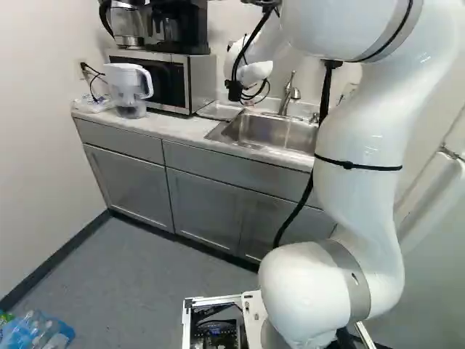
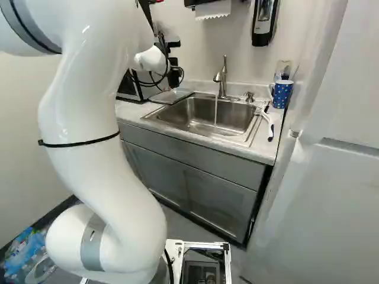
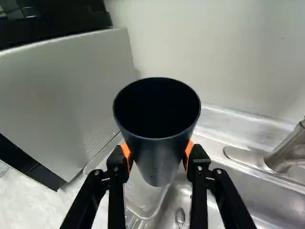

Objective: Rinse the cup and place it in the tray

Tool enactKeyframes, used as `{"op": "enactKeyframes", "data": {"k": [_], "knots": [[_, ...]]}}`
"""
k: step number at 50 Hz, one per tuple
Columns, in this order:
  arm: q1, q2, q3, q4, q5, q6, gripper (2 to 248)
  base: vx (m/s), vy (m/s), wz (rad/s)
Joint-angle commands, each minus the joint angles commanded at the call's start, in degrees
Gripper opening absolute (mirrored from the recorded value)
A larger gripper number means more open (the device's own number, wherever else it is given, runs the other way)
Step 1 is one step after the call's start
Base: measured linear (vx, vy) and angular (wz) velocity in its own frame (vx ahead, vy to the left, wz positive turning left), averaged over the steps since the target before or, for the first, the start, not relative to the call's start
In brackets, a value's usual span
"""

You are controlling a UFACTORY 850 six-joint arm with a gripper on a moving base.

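The tapered dark navy metal cup [image 3: 157, 164] sits clamped in the black hand [image 3: 157, 150], an orange pad [image 3: 189, 150] on either side of its wall, its open mouth towards the wrist and its narrower foot pointing away. Taking twelve o'clock as straight ahead of the hand, the shallow silvery tray [image 3: 143, 193] lies beyond the cup's foot and spreads towards seven, between the silver-sided microwave [image 3: 71, 90] at nine and the steel sink [image 3: 238, 200] at four. The brushed-metal tap [image 3: 286, 148] stands at three, and in the right base view a thin stream of water [image 2: 215, 112] falls from it, well apart from the cup. Whether the cup is wet inside I cannot tell. With the cup held at the tray's side, I judge the rinse likely over and the placing at hand — mostly a descent along the cup's long axis, perhaps with a nudge towards seven. Let go too near the rim, the narrow foot could catch and tip; if rinsing remains, the travel is towards three instead.
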Motion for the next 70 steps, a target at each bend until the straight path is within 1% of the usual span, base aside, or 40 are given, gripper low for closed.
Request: {"op": "enactKeyframes", "data": {"k": [13,31,65,66,70], "knots": [[1.33,-4.23,-3.44,0.00,0.00,0.00,122,0.000,0.000,0.000],[2.17,-10.47,-8.89,0.00,0.00,0.00,122,0.000,0.000,0.000],[2.18,-12.87,-8.20,0.00,0.00,0.00,122,0.000,0.000,0.000],[2.18,-12.87,-8.20,0.00,0.00,0.00,140,0.000,0.000,0.000],[2.18,-12.87,-8.20,0.00,0.00,0.00,140,0.000,0.000,0.000]]}}
